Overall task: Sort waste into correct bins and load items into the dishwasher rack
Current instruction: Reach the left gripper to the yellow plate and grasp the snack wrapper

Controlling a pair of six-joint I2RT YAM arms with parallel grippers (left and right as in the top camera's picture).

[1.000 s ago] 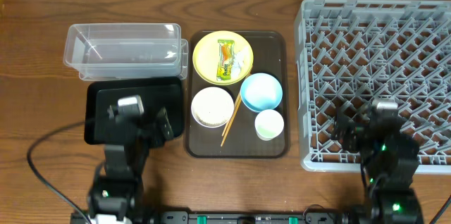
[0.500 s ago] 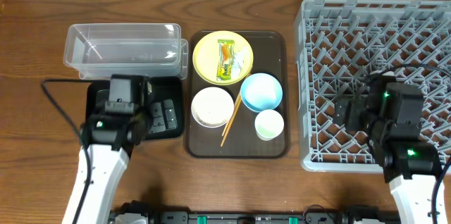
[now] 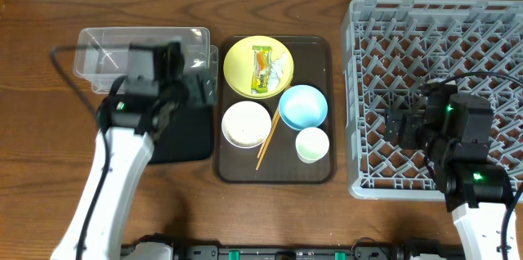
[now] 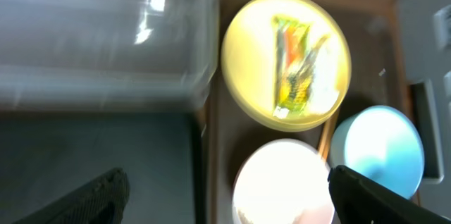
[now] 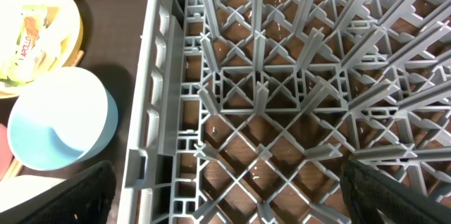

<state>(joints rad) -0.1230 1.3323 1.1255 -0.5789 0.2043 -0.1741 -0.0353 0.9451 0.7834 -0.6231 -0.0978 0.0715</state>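
On the yellow plate (image 3: 237, 73), off to the right of the left pincer (image 4: 232, 199), lies the snack wrapper (image 3: 261, 70), long axis running away from the robot. That arm is nearer; it gapes wide, empty, like the right pincer (image 5: 229, 196) over the dishwasher rack (image 5: 282, 76).

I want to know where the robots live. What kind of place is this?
Probably a robot lab set up like a kitchen clean-up: a grey dishwasher rack, a brown tray with a yellow plate, and a white robot arm over a wooden table.
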